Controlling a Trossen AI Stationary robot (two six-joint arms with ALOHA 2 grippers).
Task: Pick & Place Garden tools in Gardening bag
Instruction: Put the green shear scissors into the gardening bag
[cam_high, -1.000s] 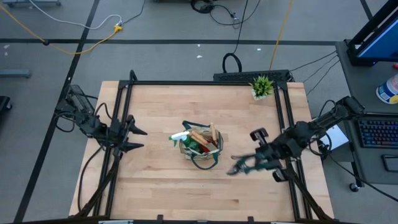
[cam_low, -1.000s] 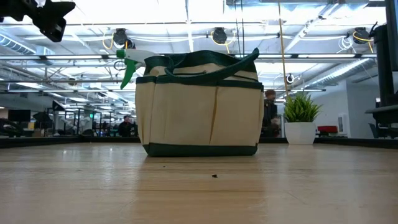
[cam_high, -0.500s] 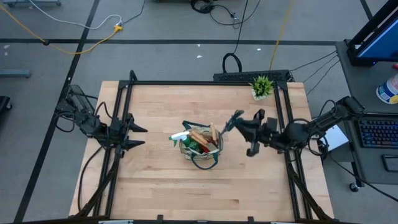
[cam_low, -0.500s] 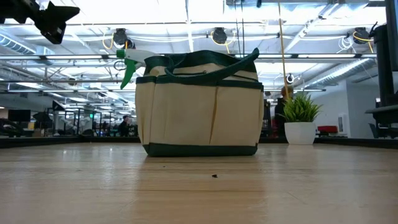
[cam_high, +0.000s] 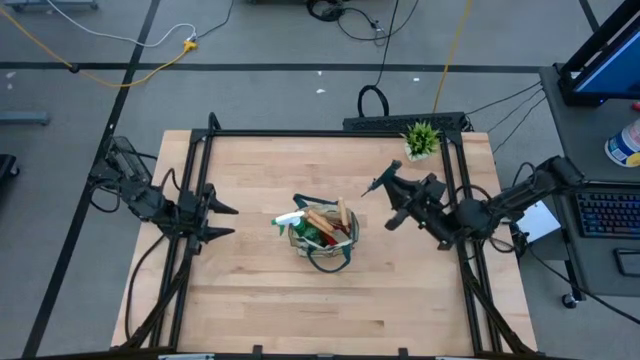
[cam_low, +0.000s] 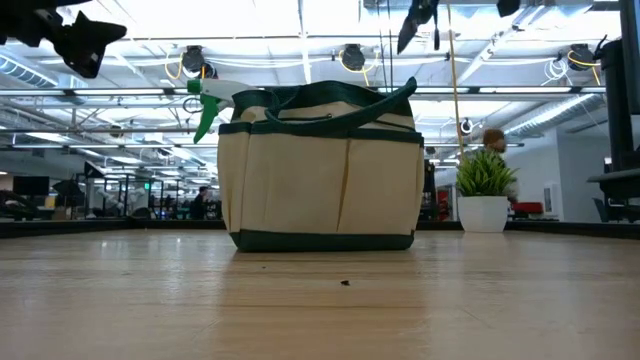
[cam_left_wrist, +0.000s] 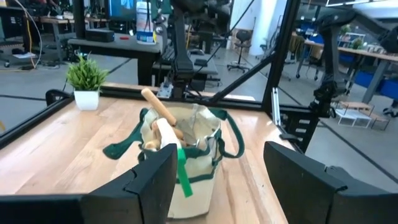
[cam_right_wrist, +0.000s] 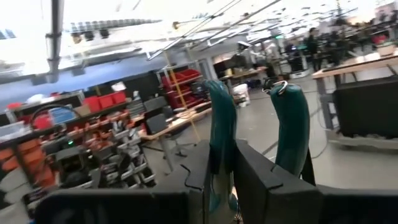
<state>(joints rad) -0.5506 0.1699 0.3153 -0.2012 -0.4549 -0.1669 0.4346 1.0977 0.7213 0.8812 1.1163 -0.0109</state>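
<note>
The tan gardening bag with dark green trim stands on its base mid-table; it also shows in the low view and the left wrist view. A green spray bottle and wooden tool handles stick out of its top. My right gripper is raised right of the bag and shut on the green-handled pruning shears. My left gripper is open and empty at the table's left, pointing at the bag. My right gripper pinches one green handle of the shears between its two fingers. The other handle stands free outside one finger. The fingers come from the table's right side. The shears are lifted clear of the table and reach on past the fingertips.
A small potted plant stands at the table's far right corner. Black frame rails run along the far, left and right edges. People move in the room behind the table. Bare wood lies near the front edge.
My right gripper, still shut on the shears, has gone from the near right part of the table toward the far edge and swung round. It now stands right of the bag, with the shears pointing toward the near left. My left gripper has kept still.
</note>
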